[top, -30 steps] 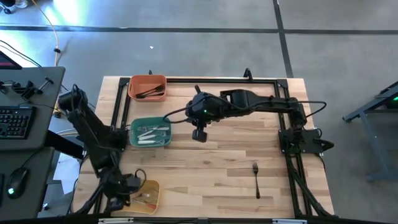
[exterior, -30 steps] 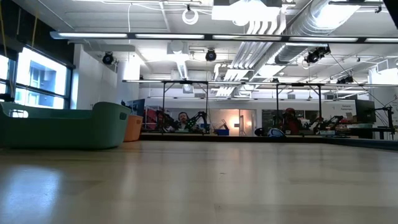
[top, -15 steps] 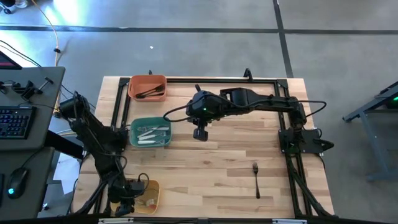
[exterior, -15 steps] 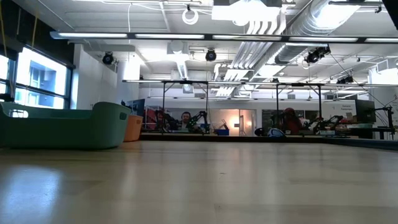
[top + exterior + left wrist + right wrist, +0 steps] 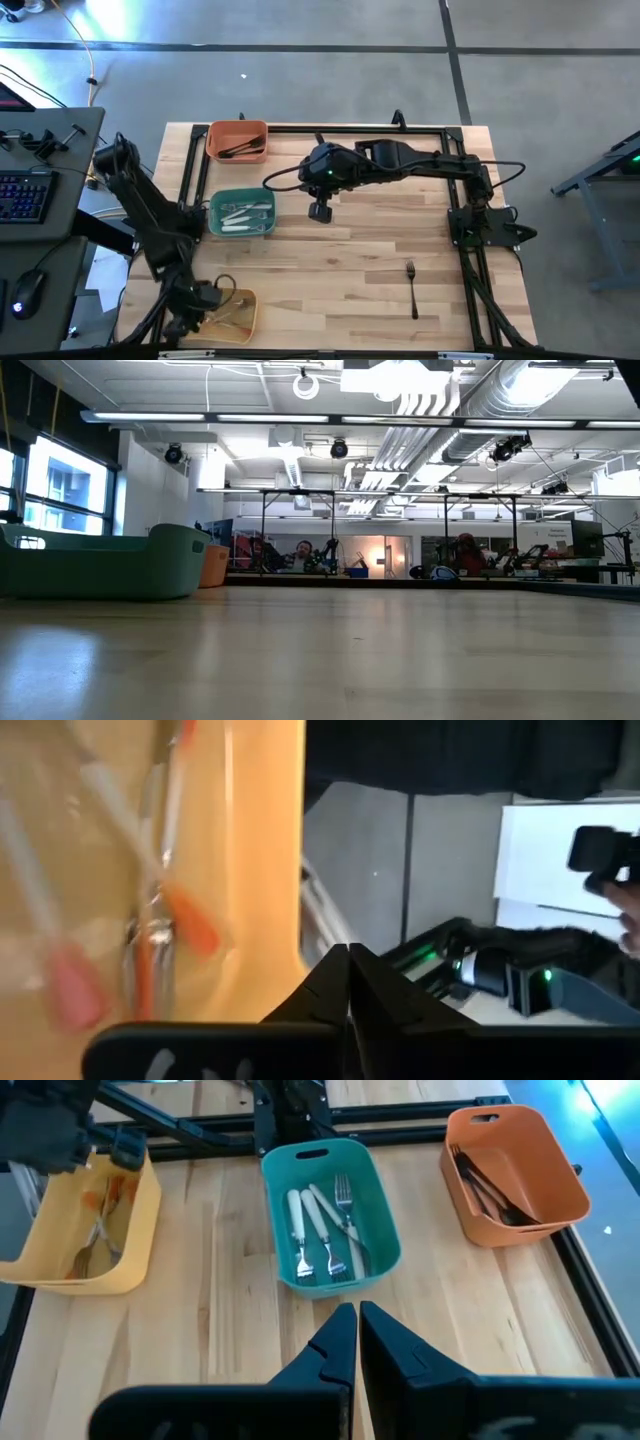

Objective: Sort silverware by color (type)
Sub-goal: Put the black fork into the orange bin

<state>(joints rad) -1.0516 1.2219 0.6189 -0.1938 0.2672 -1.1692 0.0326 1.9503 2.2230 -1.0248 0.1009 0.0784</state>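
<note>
Fingers on both your arms are pressed together, gripping nothing. One black fork [image 5: 411,287] lies alone on the surface [image 5: 350,260] near the right arm's base; white-handled pieces [image 5: 325,1230] fill the teal bin [image 5: 330,1158]. Your right gripper [image 5: 355,1342] hovers beside that bin, your left gripper [image 5: 348,982] over the yellow bin [image 5: 245,322].

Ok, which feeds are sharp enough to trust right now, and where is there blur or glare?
High view: evenly lit, sharp; the black fork reads clearly. Right wrist view: crisp on the teal bin. Left wrist view: the yellow bin and its orange-handled pieces are close and blurred. Low view: bright ceiling lights sheen off the table.
</note>
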